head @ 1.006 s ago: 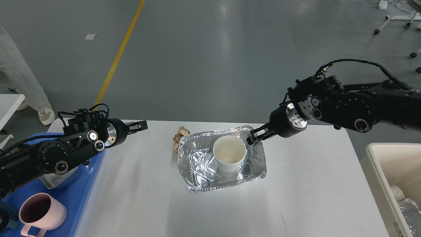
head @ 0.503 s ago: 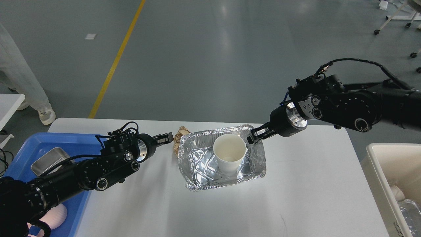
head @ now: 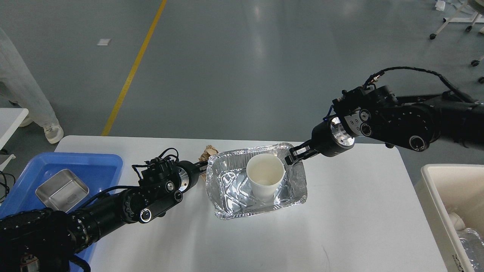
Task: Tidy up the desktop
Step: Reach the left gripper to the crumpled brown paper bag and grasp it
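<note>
Above the middle of the desktop, my right gripper holds up a crumpled foil tray with a white paper cup standing upright inside. A crumpled brown paper wad lies on the desktop behind the tray's far left corner. My left gripper reaches low across the table to that wad; its fingers are dark and small, so I cannot tell their state. My right gripper is pinched on the tray's far right rim corner.
A blue plastic tray at the left edge holds a metal container. A white bin with clear bottles stands off the table's right side. A small white table corner is at far left.
My left arm swung down and right from above the blue tray to the paper wad beside the foil tray. The right gripper stayed at the tray's corner; tray and cup shifted slightly right.
</note>
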### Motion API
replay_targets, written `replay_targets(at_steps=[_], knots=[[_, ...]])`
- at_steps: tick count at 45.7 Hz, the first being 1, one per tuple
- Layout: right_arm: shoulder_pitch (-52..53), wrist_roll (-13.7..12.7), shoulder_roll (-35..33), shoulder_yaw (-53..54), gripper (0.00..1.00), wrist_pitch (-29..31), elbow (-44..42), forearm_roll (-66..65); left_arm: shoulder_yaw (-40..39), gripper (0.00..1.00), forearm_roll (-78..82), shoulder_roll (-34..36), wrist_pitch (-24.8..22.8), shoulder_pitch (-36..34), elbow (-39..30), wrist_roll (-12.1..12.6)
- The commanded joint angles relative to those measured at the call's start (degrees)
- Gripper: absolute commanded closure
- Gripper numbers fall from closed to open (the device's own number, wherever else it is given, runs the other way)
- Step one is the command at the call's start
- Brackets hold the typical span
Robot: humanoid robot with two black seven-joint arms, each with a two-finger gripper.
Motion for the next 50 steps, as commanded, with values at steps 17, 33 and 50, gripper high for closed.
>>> replay_targets(at_steps=[17, 33, 50], knots=[[0.0, 0.0, -0.7, 0.0, 1.00, -0.1, 0.2, 0.1, -0.2, 1.00, -0.5, -0.3, -5.7, 1.0, 0.5, -7.6], [-0.1, 0.0, -0.7, 0.0, 1.00, -0.1, 0.1, 0.1, -1.7, 1.00, -0.3, 5.1, -12.4, 0.4, -5.0, -7.5], [-0.1, 0.0, -0.5, 0.0, 1.00, -0.1, 0.0, 0.1, -8.1, 1.00, -0.3, 20.7, -26.2, -0.1, -19.2, -7.5]])
